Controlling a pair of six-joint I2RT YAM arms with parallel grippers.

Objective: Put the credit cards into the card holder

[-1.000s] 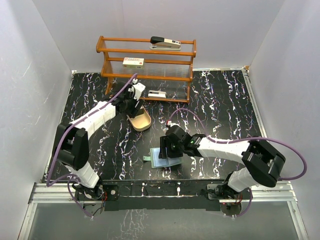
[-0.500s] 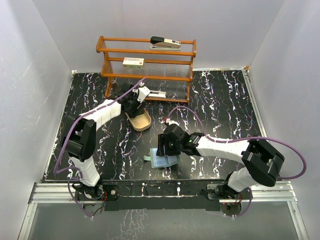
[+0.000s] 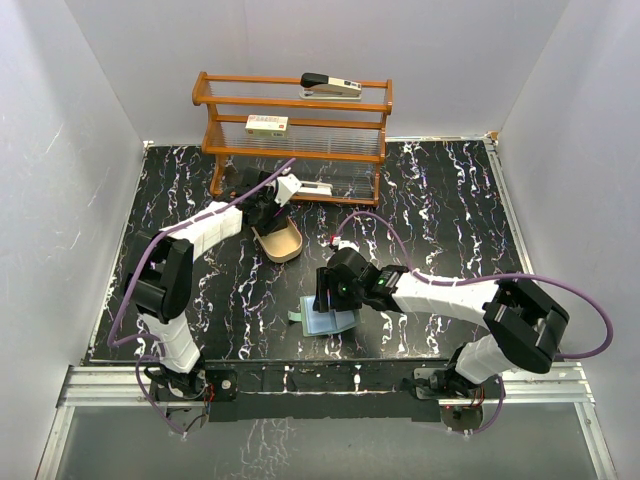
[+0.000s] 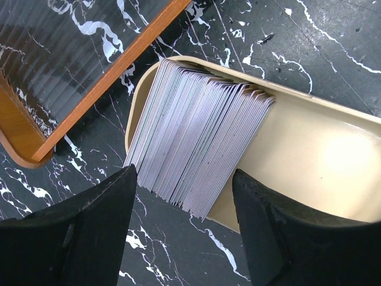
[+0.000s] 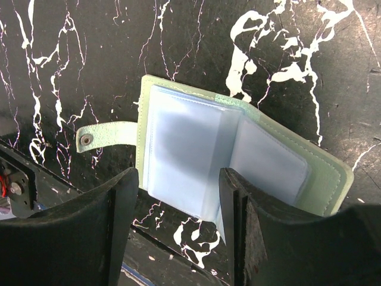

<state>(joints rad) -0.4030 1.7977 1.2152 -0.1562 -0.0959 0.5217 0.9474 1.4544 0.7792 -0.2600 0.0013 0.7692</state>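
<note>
The credit cards (image 4: 196, 143) are a thick stack of whitish-grey cards standing on edge at the left end of a tan oval tray (image 4: 321, 155). My left gripper (image 4: 184, 238) hovers open just above the stack's near edge, nothing between its fingers. In the top view this gripper (image 3: 272, 207) is at the tray (image 3: 285, 243) in front of the shelf. The card holder (image 5: 196, 161) lies open on the table, sage green with clear blue pockets, its strap and snap (image 5: 87, 139) pointing left. Over its near edge my right gripper (image 5: 178, 232) is open and holds nothing; the holder (image 3: 330, 320) lies near the table's front.
A wooden shelf rack (image 3: 295, 130) stands at the back with a stapler (image 3: 330, 83) on top, a white labelled box (image 3: 267, 124) on the middle shelf and another (image 3: 315, 188) lower down. Its base rail (image 4: 113, 71) runs close beside the tray. Grey walls enclose the table.
The left arm swung its elbow inward and its gripper lowered slightly and turned over the tray. The right gripper shifted a little back over the open card holder. Both stayed open.
</note>
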